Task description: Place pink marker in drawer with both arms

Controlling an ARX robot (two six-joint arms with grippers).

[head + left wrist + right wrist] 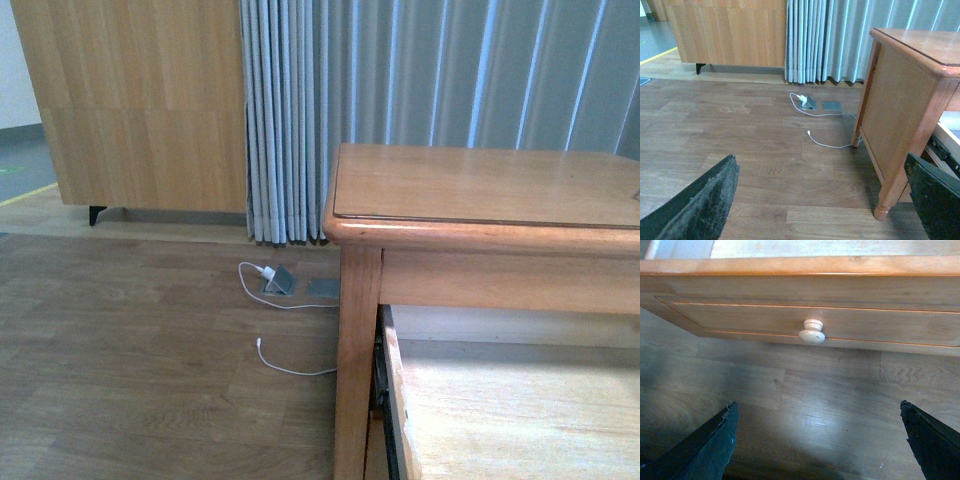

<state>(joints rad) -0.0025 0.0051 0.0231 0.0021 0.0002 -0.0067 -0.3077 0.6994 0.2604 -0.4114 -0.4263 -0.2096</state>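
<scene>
The drawer [500, 420] is pulled out under the table top, its pale wood bottom showing in the front view. In the right wrist view its honey-coloured panel front [740, 320] and round cream knob [812, 332] face me. My right gripper [822, 440] is open and empty, a little in front of and below the knob, over the floor. My left gripper [825, 200] is open and empty above the floor, beside the table's leg [900, 170]. The pink marker is out of view. Neither arm shows in the front view.
A wooden table [480, 190] stands at the right. A white cable [280, 300] and a floor socket [280, 281] lie on the wood floor by its leg. Grey curtains [400, 70] and a wooden cabinet [140, 100] stand behind.
</scene>
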